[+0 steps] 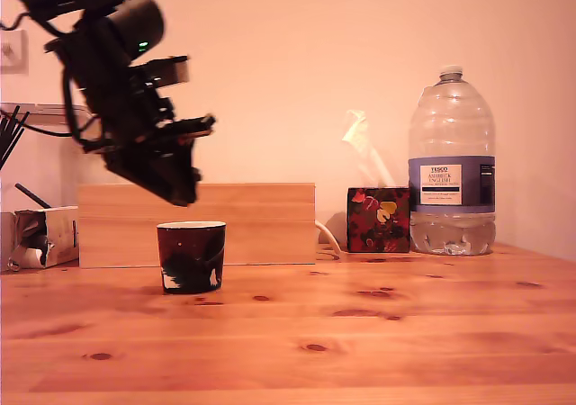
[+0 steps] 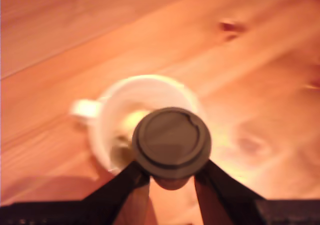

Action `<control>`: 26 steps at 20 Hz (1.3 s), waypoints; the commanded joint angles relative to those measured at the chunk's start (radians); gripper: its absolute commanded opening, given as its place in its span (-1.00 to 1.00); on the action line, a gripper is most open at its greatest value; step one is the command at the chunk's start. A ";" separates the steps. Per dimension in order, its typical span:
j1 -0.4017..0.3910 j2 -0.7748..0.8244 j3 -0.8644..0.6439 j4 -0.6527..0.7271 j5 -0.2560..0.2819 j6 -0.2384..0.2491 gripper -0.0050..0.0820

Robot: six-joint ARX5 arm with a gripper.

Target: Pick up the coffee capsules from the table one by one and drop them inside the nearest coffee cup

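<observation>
Aloft, pincer [image 2: 171, 175] clasping capsule [image 2: 171, 142] (blurred), over cup [image 1: 191, 247]

The arm [image 1: 117, 72] is hanging tilted downward at the exterior view's upper left, its gripper [image 2: 171, 174] clamping a capsule [image 2: 171, 142].

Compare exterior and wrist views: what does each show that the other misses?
Exterior only: the water bottle, tissue box, wooden box, and the coffee cup's dark speckled outside. Wrist only: a dark round capsule clamped in the gripper, and the cup's pale inside with something blurred and yellowish in it. Both: the gripper over the cup, which stands on the table.
</observation>
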 commanded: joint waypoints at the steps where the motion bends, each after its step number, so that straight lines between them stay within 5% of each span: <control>1: -0.006 -0.030 -0.012 0.007 0.001 -0.002 -0.46; 12: 0.002 -0.011 0.029 -0.009 0.001 -0.002 -0.46; 26: 0.026 0.246 0.431 -0.400 -0.002 -0.002 -0.46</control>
